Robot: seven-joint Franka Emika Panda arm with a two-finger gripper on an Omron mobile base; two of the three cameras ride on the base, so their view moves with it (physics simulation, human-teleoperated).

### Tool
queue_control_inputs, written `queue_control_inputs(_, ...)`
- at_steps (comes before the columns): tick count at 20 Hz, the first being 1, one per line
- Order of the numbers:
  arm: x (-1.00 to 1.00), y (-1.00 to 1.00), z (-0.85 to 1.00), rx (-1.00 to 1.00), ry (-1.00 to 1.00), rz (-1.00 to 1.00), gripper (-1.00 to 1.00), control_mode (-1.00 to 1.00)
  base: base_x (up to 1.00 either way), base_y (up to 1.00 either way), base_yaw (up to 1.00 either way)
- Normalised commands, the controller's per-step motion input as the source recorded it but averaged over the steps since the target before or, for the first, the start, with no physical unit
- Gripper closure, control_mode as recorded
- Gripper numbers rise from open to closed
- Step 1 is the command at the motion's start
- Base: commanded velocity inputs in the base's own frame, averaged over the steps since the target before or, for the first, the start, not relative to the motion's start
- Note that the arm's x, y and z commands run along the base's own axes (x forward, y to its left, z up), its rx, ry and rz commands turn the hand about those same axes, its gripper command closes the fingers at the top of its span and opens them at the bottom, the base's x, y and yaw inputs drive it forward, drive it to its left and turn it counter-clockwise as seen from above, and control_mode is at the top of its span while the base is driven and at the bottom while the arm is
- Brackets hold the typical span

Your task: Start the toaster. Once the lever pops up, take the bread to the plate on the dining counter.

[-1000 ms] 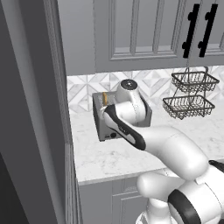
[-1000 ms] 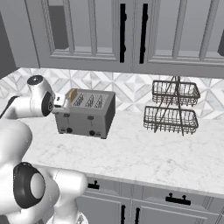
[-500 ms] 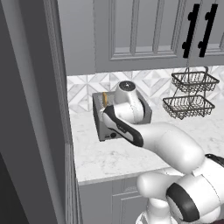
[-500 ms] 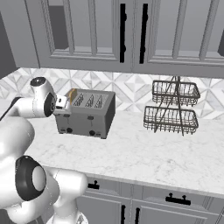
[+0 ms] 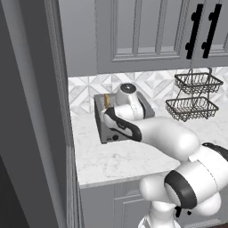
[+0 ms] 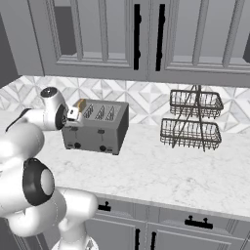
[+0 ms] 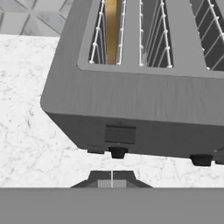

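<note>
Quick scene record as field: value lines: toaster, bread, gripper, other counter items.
toaster: grey four-slot toaster on the marble counter, against the tiled backsplash
bread: one slice standing upright in the end slot on the arm's side, its top sticking out above the slot
lever: dark slider on the front face below the bread's slot, with a black knob under it
gripper: shut, holding nothing, just in front of the lever's end of the toaster
other: two-tier wire basket further along the counter
</note>
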Motion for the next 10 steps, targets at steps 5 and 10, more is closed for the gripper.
queue_control_inputs(5, 0.35, 0.0, -0.01, 0.0, 0.0, 0.0, 1.0, -1.0, 0.0, 0.0, 0.0)
queue_control_inputs(10, 0.22, 0.0, -0.11, 0.0, 0.0, 0.0, 1.0, -1.0, 0.0, 0.0, 0.0)
